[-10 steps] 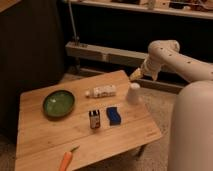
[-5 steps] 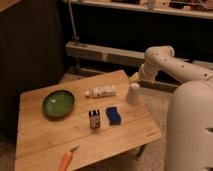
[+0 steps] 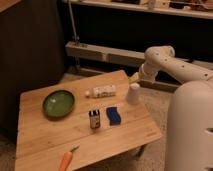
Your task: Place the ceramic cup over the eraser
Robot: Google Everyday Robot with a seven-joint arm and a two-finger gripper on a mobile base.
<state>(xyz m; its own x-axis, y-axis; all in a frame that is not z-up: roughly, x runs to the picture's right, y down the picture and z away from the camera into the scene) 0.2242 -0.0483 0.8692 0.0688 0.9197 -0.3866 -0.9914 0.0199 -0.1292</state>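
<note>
A green bowl sits at the wooden table's left. A white bottle lies on its side toward the far edge, a blue block mid-table, a carrot at the near edge.

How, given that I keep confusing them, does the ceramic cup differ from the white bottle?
The ceramic cup stands on end; the white bottle lies on its side. The cup looks plain, while the bottle shows darker markings along its body. The cup is at the right edge of the table, directly under the gripper; the bottle lies nearer the middle, away from the gripper. Both are small and white.
</note>
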